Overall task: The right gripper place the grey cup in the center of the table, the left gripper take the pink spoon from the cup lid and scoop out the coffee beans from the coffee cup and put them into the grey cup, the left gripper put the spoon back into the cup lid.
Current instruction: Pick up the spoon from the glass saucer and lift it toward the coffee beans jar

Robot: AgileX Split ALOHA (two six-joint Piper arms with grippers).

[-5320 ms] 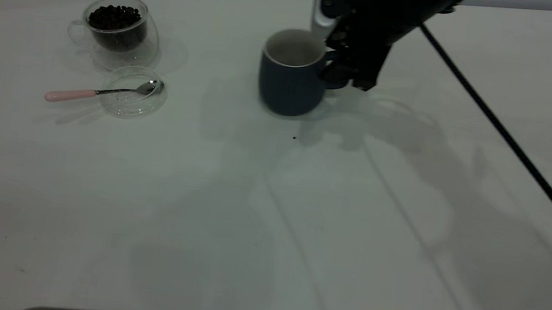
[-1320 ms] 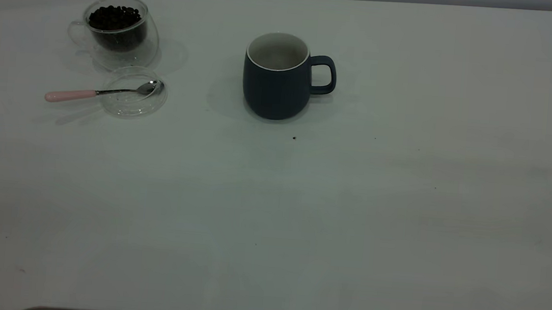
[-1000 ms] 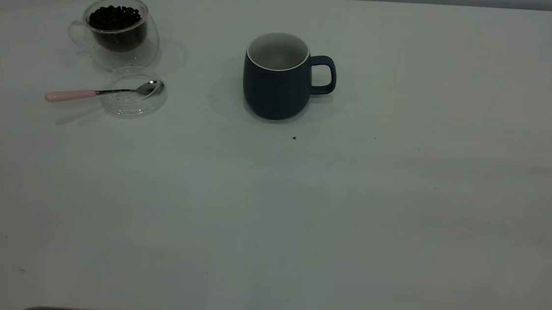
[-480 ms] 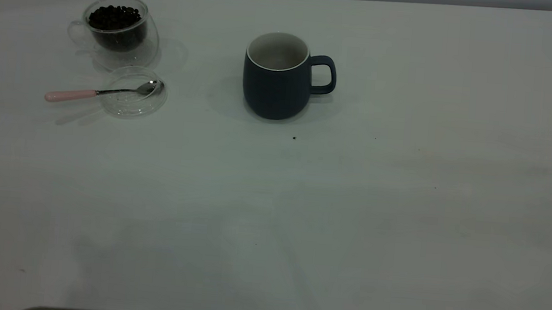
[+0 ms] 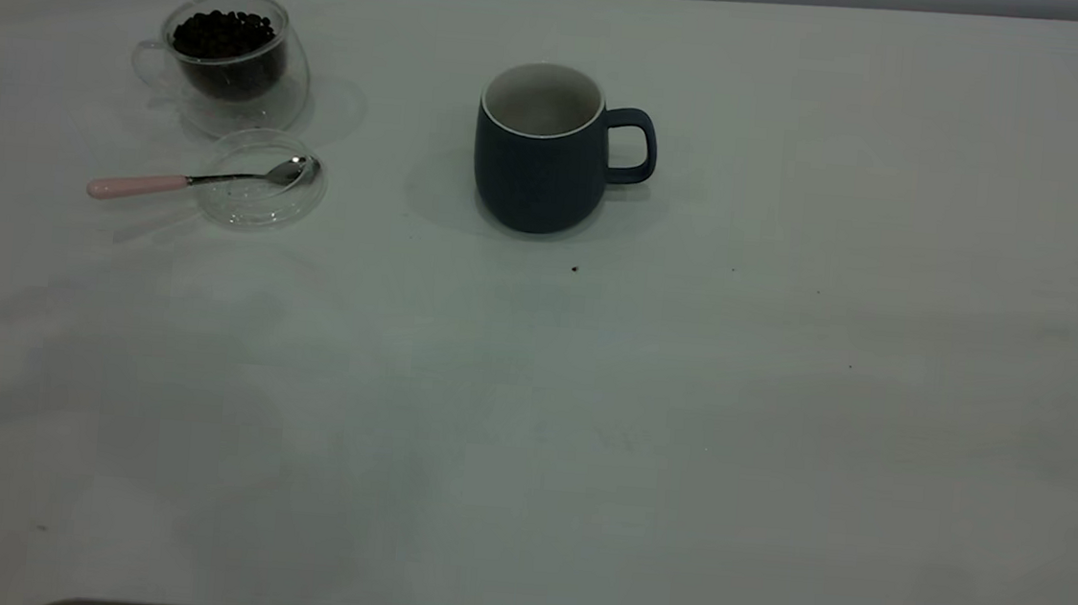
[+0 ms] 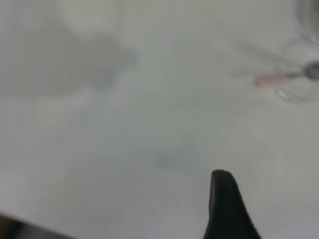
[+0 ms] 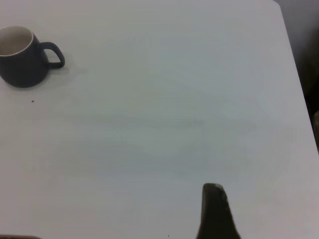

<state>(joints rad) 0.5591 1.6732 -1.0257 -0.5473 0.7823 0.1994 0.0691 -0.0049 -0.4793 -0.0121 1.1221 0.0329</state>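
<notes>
the grey cup [image 5: 541, 154] stands upright in the upper middle of the exterior view, its loop handle pointing toward the right of the frame, its white inside showing nothing in it. neither claw shows in the exterior view. in the left wrist view only one black finger [image 6: 227, 209] of the left claw shows at the lower edge, above bare table; whether that claw is spread or pressed together cannot be told. the pink spoon [image 6: 279, 78] appears blurred at the upper right of that picture, well apart from the finger. the right claw likewise shows a single dark finger [image 7: 215, 213] at the bottom of the right wrist view, its state not readable, with the grey cup far off at the upper left of that picture.

in the exterior view's upper left, the pink spoon lies with its metal bowl in the cup lid [image 5: 259, 205] and its pink handle sticking out to the left over the table [image 5: 781, 408]. just behind the lid stands the coffee cup [image 5: 231, 62], holding the coffee beans [image 5: 223, 32].
</notes>
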